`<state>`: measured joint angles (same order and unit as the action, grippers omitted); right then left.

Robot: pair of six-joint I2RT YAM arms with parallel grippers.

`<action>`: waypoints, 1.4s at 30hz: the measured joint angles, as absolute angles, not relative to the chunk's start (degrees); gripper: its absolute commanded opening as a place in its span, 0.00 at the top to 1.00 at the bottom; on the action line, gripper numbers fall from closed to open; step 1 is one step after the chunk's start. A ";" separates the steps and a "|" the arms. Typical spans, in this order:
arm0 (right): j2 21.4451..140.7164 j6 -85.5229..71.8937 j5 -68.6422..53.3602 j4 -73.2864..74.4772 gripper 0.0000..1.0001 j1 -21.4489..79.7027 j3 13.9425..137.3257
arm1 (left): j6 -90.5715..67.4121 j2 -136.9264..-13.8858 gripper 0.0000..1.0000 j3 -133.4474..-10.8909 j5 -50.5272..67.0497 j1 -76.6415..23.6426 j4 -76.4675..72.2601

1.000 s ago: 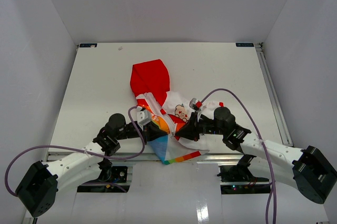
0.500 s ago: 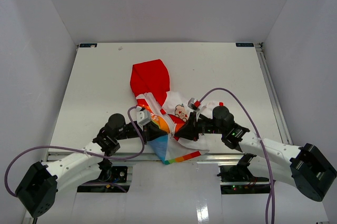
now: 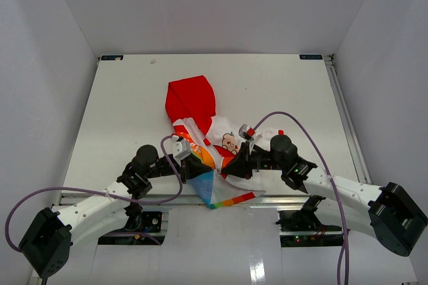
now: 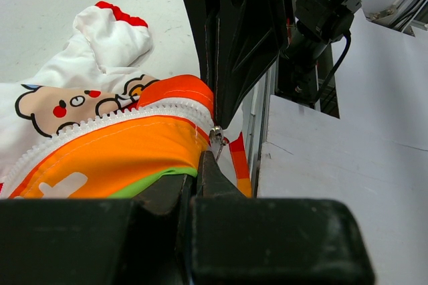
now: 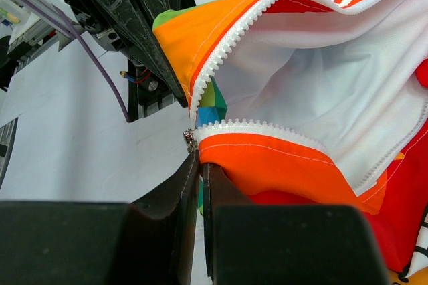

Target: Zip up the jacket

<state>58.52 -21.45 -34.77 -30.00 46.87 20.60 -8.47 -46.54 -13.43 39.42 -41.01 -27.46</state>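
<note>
The jacket (image 3: 200, 121) lies near the table's front edge, red hood (image 3: 191, 96) towards the back, front open with its white zipper teeth (image 5: 249, 126) apart. My left gripper (image 3: 194, 165) is shut on the orange bottom edge of the jacket (image 4: 127, 151); its fingertips (image 4: 208, 164) sit just below the small metal slider (image 4: 216, 138). My right gripper (image 3: 233, 164) is shut on the other orange edge (image 5: 267, 164), with its fingertips (image 5: 192, 164) right under the slider (image 5: 190, 140). The two grippers meet tip to tip at the zipper's lower end.
The rainbow-striped hem (image 3: 227, 199) hangs over the table's front rail (image 3: 281, 196). A red-cuffed sleeve (image 4: 114, 27) lies on the white table (image 3: 120, 104). Purple cables (image 3: 307, 138) loop over both arms. White walls enclose the table on three sides.
</note>
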 measured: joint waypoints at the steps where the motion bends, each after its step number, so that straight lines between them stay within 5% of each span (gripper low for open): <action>1: 58.52 -21.45 -34.71 -30.00 0.92 46.87 20.60 | -8.47 -46.54 1.00 -13.43 39.41 -41.01 -27.46; 42: 59.64 -21.49 -34.73 -30.17 0.92 46.87 20.58 | -8.43 -46.00 1.00 -13.11 37.95 -41.01 -27.42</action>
<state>59.64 -21.49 -34.73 -30.17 46.87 20.58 -8.43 -46.00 -13.11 37.95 -41.01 -27.42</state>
